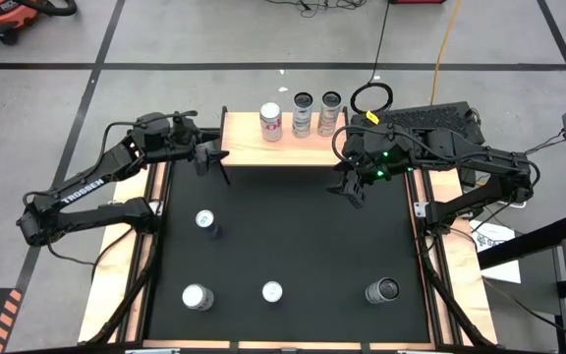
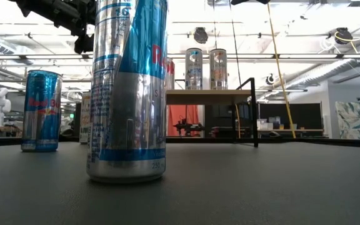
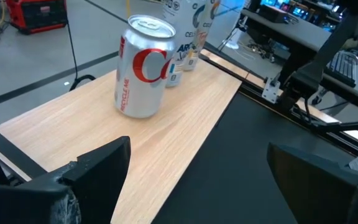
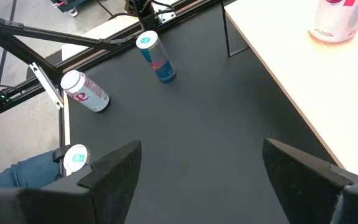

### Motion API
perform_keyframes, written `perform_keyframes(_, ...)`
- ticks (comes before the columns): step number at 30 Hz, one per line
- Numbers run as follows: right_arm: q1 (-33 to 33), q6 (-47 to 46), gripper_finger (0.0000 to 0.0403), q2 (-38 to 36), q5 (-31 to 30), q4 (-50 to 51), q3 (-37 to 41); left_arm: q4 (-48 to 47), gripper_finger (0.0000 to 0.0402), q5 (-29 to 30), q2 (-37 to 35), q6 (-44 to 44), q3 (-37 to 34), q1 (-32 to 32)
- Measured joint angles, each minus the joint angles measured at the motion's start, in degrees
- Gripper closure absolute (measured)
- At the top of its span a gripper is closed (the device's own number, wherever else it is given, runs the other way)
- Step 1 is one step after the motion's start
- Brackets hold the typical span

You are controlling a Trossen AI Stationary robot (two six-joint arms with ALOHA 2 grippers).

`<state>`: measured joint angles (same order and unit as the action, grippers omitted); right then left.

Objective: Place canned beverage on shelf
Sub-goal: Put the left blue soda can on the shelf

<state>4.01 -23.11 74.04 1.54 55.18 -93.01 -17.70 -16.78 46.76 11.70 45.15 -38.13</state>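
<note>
On the left we see the left gripper (image 1: 207,157) hanging beside the left end of the low shelf with a pale wood top and thin black legs (image 1: 249,146), its 2 dark fingers (image 3: 98,168) spread wide with nothing between them. Just ahead of that gripper, on the shelf top, stands a white can with a red letter on its side (image 3: 143,67), upright and apart from the fingers. Beyond it in the same row stand 2 tall white cans with dark tops (image 1: 303,114), close together toward the shelf's right end.

Below the left gripper, on the black table mat (image 1: 293,236), we count 4 more cans: a slim blue-and-silver can (image 1: 204,220) nearest it, then a silver-topped white can (image 1: 197,297), a small can with a pale top (image 1: 272,291) and a dark-topped can (image 1: 382,291) along the near edge.

To the right, the right gripper (image 1: 350,189) hovers over the mat just in front of the shelf's right end, its fingers (image 4: 114,168) also spread and empty. The blue-and-silver can lies well away from it across the mat.
</note>
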Motion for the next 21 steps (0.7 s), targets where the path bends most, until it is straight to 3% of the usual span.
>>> perform_keyframes(13, 0.0, 0.26, 0.0087, 0.01, 0.0, -0.02, 0.0, 3.43, 0.0023, -0.61, 0.11, 0.0, 0.0, 0.0)
perform_keyframes(19, 0.0, 0.26, 0.0087, 0.02, 0.0, -0.05, 0.0, 2.03, 0.0023, -13.85, 0.09, -1.8, 0.0, 0.35)
perform_keyframes(21, 0.0, 0.26, 0.0087, 0.01, 0.0, -0.04, 0.0, 0.43, 0.0023, -15.44, 0.09, -2.6, 0.0, 1.19)
